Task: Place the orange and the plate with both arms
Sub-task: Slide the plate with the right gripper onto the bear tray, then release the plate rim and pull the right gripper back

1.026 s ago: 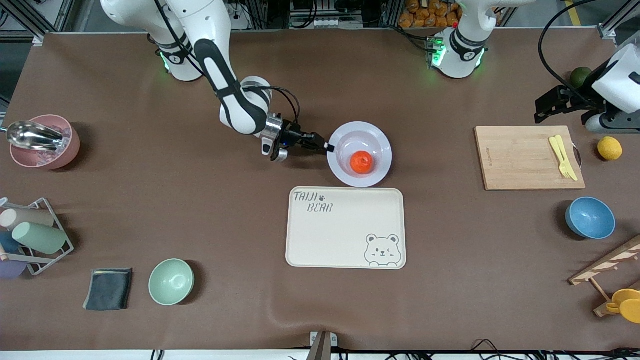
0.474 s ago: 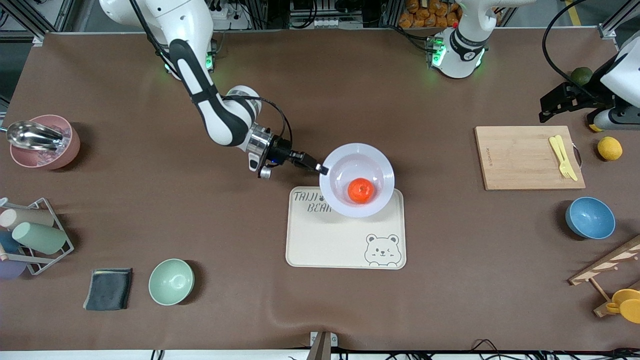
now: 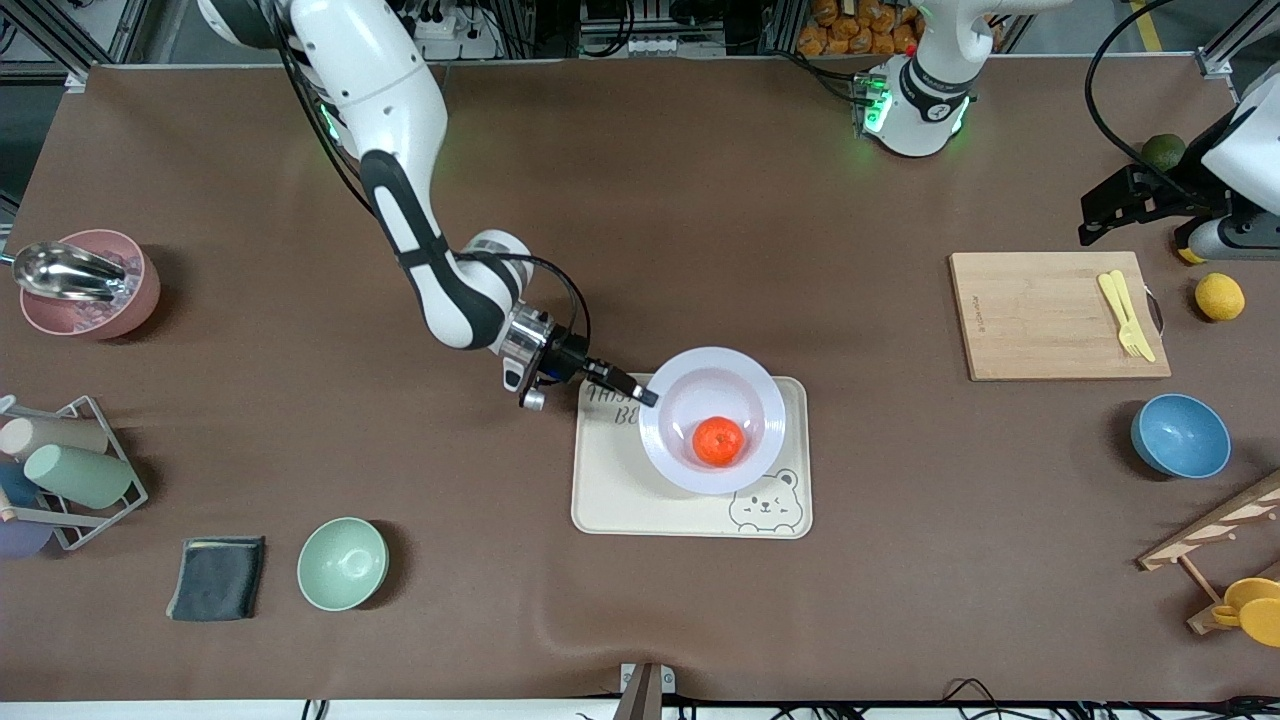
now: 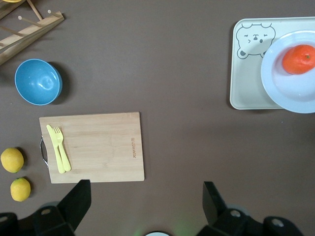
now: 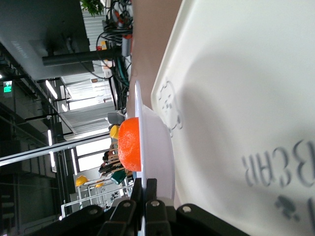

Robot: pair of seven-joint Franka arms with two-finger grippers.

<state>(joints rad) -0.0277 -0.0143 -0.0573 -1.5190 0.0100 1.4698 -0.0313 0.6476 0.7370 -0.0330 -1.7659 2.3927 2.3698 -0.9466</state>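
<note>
Lavender plate (image 3: pixel 714 420), right tool (image 3: pixel 646 397) gripping rim.

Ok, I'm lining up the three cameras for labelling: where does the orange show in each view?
Front view: the orange lies in the plate, over the cream tray.
Left wrist view: the orange is at the picture's upper right, in the plate.
Right wrist view: the orange shows above the plate's rim, just past the right gripper.
Shared landmark: the tray's bear drawing.

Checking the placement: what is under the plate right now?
The cream tray lies under the plate, which the right gripper holds by its rim. The plate hides part of the tray's lettering.
</note>
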